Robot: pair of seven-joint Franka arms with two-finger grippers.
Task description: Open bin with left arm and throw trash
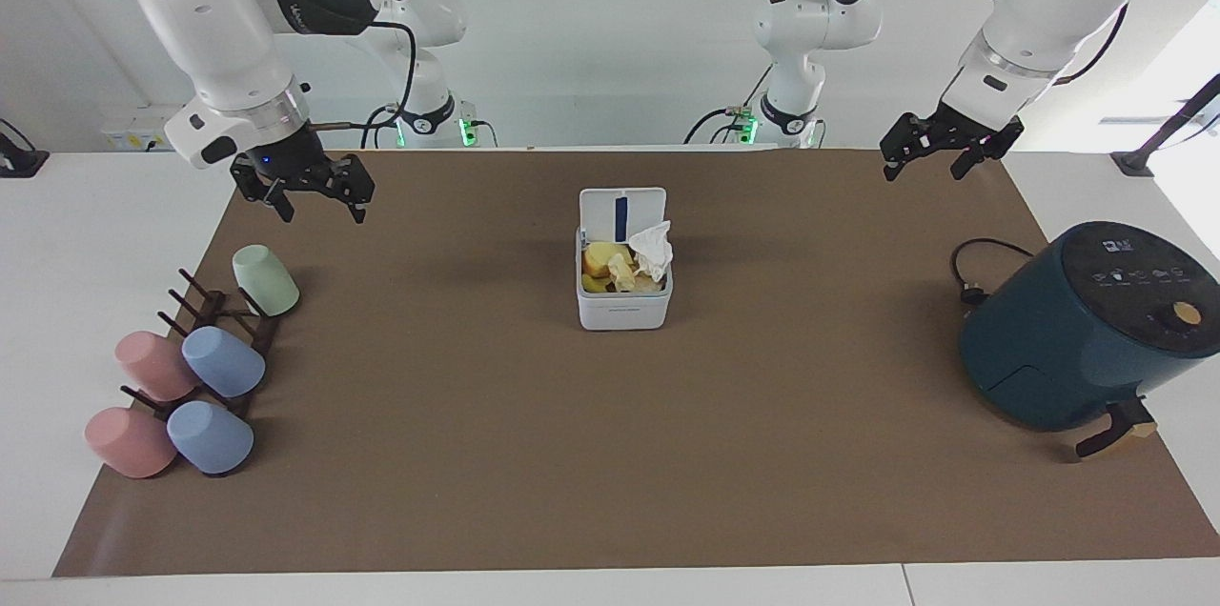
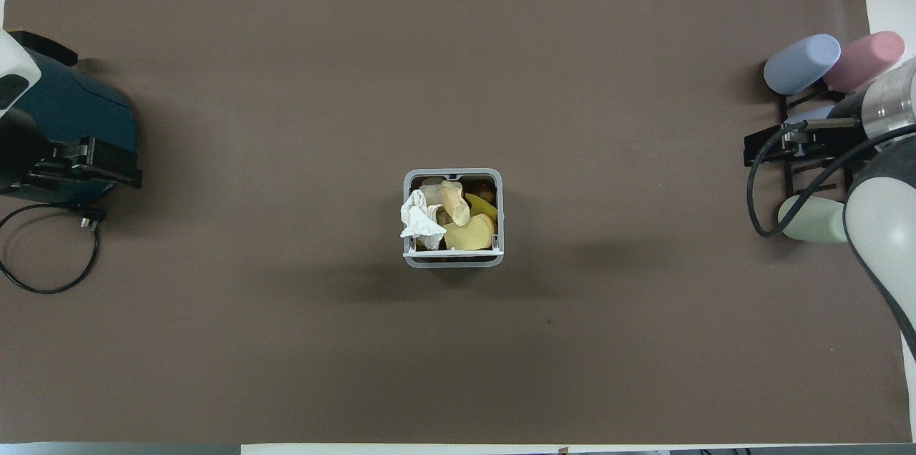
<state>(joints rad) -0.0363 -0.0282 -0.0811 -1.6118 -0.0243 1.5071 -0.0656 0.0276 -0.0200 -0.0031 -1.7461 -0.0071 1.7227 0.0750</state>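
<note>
Scraps of trash (image 1: 629,265) sit in the bin (image 1: 624,309) at the middle of the brown mat (image 1: 610,454) on the bench (image 1: 57,234), its lid (image 1: 621,210) raised on the side nearer the robots; the white tissue (image 2: 421,219) drapes over the rim. The left hand (image 1: 938,155) hangs wide and empty over the mat's corner, above the air fryer (image 1: 1087,330) end. The right hand (image 1: 316,199) hangs wide and empty near the green cup (image 1: 265,280) on the cup rack (image 1: 224,320).

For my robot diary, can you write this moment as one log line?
bin: lid up | trash: inside bin | left gripper: open, empty, waits | right gripper: open, empty, above mat
</note>
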